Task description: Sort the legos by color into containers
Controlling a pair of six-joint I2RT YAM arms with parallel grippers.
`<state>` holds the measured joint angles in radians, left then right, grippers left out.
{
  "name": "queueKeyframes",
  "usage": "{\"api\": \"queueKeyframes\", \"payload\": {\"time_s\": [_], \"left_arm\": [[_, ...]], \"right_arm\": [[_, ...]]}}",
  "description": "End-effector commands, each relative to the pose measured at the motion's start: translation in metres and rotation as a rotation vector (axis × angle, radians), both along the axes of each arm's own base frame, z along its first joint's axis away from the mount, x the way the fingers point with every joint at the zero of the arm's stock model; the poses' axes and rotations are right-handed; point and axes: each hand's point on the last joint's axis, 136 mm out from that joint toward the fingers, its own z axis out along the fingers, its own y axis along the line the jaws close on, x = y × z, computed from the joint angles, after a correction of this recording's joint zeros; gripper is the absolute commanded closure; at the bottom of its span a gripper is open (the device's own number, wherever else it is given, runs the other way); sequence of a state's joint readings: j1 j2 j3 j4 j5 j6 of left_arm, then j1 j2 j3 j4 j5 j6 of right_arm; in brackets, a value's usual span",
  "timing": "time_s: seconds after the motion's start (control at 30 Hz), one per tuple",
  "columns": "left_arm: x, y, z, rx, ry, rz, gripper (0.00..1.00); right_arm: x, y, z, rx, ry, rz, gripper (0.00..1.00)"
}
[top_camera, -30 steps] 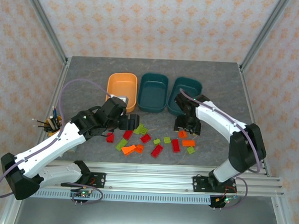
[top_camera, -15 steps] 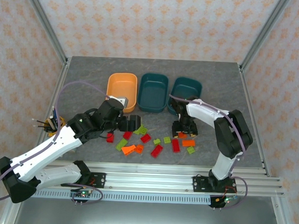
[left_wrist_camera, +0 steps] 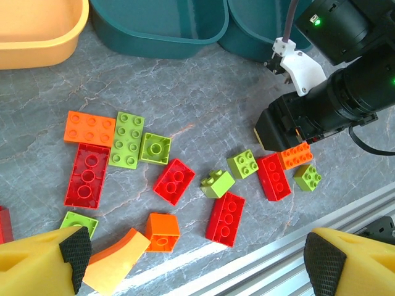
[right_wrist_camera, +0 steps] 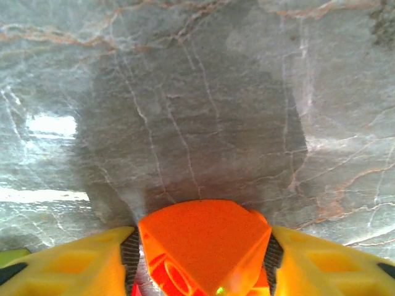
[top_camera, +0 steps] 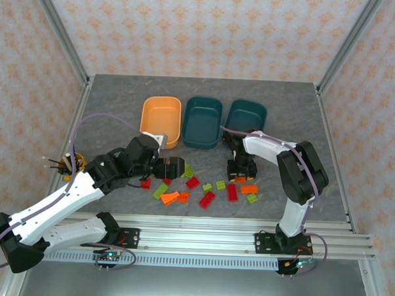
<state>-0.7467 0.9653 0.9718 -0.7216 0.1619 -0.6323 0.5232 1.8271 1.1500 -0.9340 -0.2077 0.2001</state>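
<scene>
Orange brick (right_wrist_camera: 203,237) sat clamped in the right gripper (top_camera: 241,169), its light orange tray (top_camera: 161,117) lying well off to the left past the teal trays (top_camera: 203,122), nearer the wide-open left gripper (top_camera: 177,165)

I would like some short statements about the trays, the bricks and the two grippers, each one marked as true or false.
1. The right gripper grips an orange brick between its fingers. True.
2. The left gripper is shut on a red brick. False: its fingers are wide apart, with nothing between them.
3. The light orange tray holds several bricks. False: it looks empty.
4. The loose bricks lie on the table. True.
</scene>
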Motion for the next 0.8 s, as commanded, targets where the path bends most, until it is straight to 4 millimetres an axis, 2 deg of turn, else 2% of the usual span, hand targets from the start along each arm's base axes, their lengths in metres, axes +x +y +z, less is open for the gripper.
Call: {"api": "queueKeyframes", "payload": {"time_s": [0.0, 0.17, 0.33, 0.53, 0.63, 0.77], "left_arm": [[-0.002, -0.004, -0.003, -0.008, 0.015, -0.010, 0.08], [-0.002, -0.003, -0.004, -0.002, 0.014, -0.011, 0.08], [0.001, -0.003, -0.004, 0.001, 0.012, 0.003, 0.08], [0.006, -0.003, -0.001, -0.005, -0.001, 0.024, 0.08], [0.012, -0.008, 0.006, -0.023, -0.016, 0.034, 0.08], [0.030, -0.020, 0.024, -0.043, -0.049, 0.053, 0.07]], "right_arm": [[0.004, -0.002, -0.005, -0.023, -0.019, 0.001, 0.48], [0.003, -0.006, -0.006, -0.033, -0.035, -0.015, 0.55], [0.006, -0.008, 0.006, -0.020, -0.097, -0.036, 0.62], [0.013, -0.010, 0.048, 0.013, -0.214, -0.084, 0.65], [0.025, -0.008, 0.081, 0.033, -0.291, -0.110, 0.65], [0.057, -0.005, 0.125, 0.059, -0.397, -0.150, 0.66]]}}
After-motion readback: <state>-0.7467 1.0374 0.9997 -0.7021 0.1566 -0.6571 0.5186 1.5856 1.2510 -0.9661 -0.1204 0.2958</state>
